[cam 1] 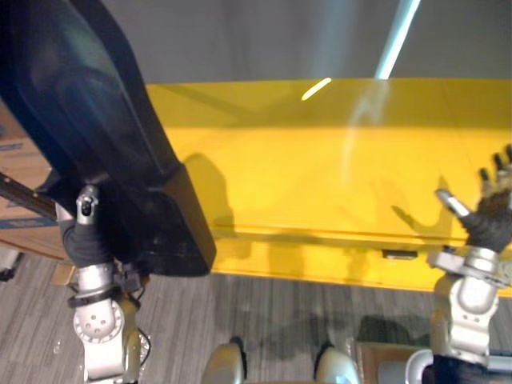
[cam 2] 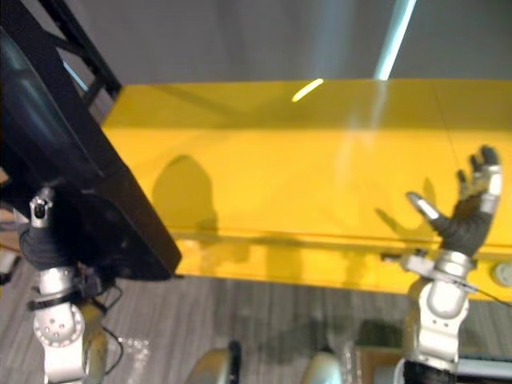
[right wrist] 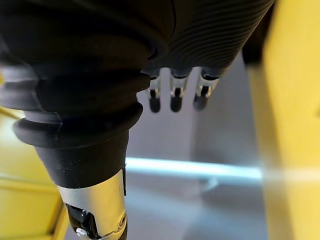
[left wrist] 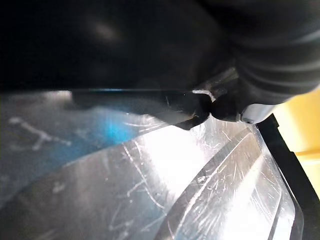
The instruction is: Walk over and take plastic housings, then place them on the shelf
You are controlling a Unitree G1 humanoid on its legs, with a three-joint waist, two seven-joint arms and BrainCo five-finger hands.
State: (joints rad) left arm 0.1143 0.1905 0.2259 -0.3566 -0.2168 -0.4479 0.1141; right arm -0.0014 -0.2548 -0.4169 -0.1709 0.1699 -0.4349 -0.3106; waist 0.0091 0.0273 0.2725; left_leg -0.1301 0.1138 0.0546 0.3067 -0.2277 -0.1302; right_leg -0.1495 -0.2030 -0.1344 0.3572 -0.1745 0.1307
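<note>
The left robot hand (cam 1: 80, 240) is showing at the left front corner of the yellow shelf (cam 1: 320, 184), its dark ribbed cover pressing up against the black plastic housing (cam 1: 96, 136). The rest of this robot hand is lying hidden behind the housing, but the hand is closed on it. In the left wrist view the cover is sitting tight against the housing's glossy, scratched surface.

The housing, a large, long, dark shell, is standing tilted off the shelf's left end. Its lower corner is hanging in front of the shelf's front face and its upper part is rising past the shelf's left rear corner. It is not lying on the shelf's top, and whether it is touching the shelf cannot be told.

The right robot hand (cam 2: 472, 212) is hovering above the shelf's right front edge, wide open, its fingers straight and spread and its thumb apart, gripping nothing.

The shelf's broad glossy top is reflecting a streak of light, and its front face is carrying a small dark tag (cam 1: 400, 254). A grey planked floor (cam 1: 280, 312) is running along the shelf's front. A cardboard box (cam 1: 20, 172) is sitting off the shelf's left end, behind the housing. The bars of a black frame (cam 2: 76, 40) are slanting up beyond the shelf's left rear corner, and a pale light strip (cam 1: 398, 36) is slanting beyond its far edge
</note>
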